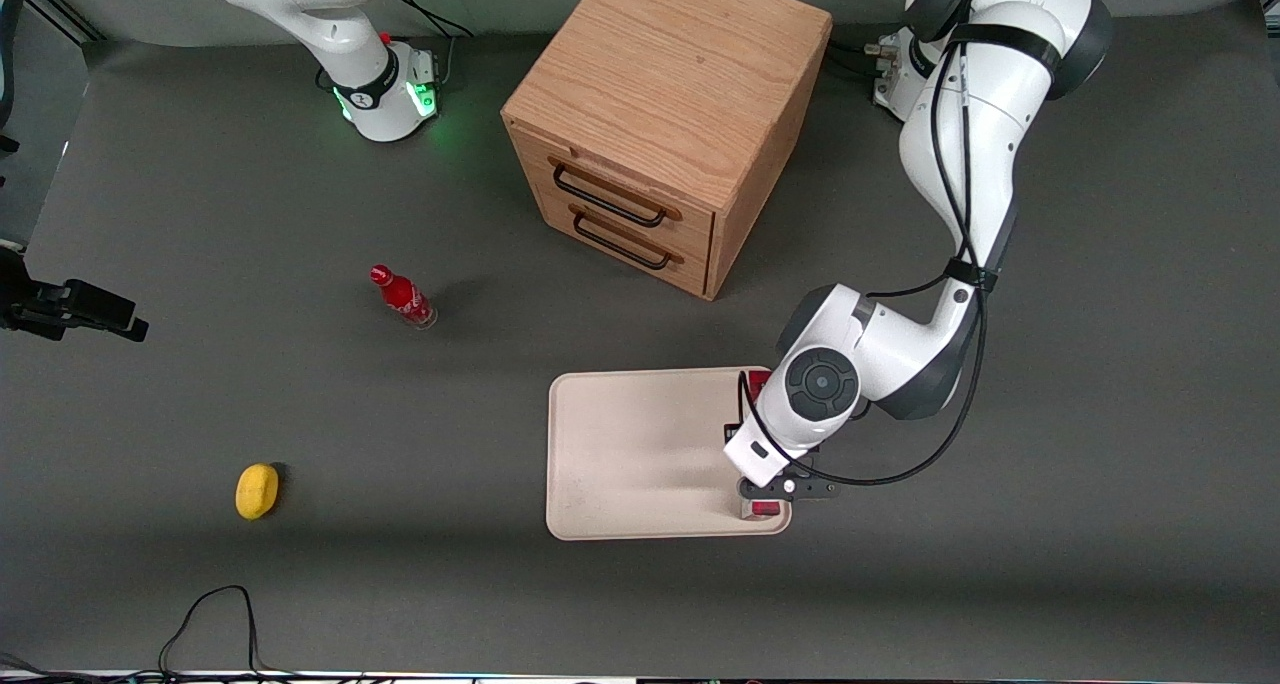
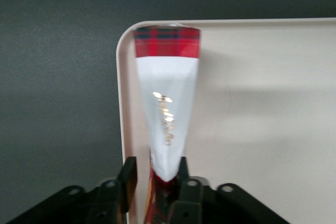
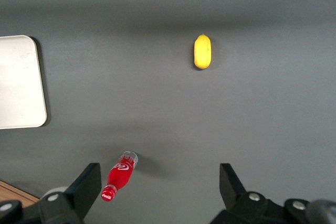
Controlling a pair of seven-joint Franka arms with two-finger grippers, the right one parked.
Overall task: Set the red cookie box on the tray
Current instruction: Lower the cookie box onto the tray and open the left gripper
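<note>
While the left arm hangs over the tray's (image 1: 640, 444) edge at the working arm's end, its gripper (image 2: 156, 178) is opening and has let go of the red cookie box (image 2: 167, 103), the two fingers (image 2: 127, 178) parted wider than the box's thin width, with a gap between the left finger and the box; the box stands on edge, its long axis running along the tray's rim from the gripper toward a rounded corner; the tartan-red end points at that corner, the white stretch with gold script lies between it and the gripper; from the front only slivers of red show under the wrist, one nearer the camera, one farther; whether the lower edge touches the tray floor or hovers just above it is hard to say, probably touching; elsewhere on the bench, wooden drawer cabinet (image 1: 665, 124), small red bottle (image 1: 402, 297), yellow fruit (image 1: 257, 491).
</note>
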